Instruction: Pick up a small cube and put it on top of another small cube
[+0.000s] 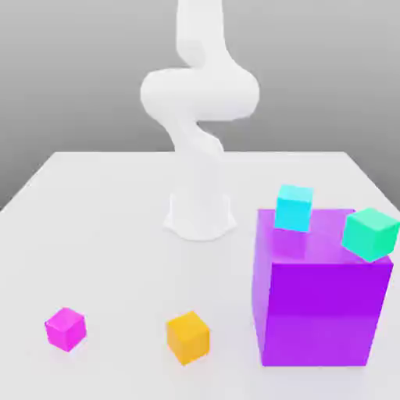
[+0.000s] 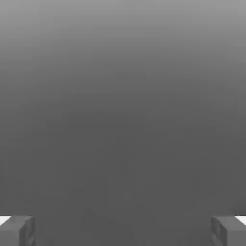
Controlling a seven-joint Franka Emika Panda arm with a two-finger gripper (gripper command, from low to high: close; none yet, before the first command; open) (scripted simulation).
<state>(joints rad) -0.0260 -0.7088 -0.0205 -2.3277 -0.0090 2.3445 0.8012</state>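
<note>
Pink cube (image 1: 65, 328) down on worktop (image 1: 109, 234), near exterior view's left, well apart from cyan cube (image 1: 294, 208) atop purple block (image 1: 320, 308). Probably light, rigid, smooth: best pinched across opposite flat faces. Claw (image 2: 123, 230) spread wide, empty.

Exterior view faces arm (image 1: 199, 101) across table (image 1: 109, 234) (raised, near); hand view faces blank grey.
</note>
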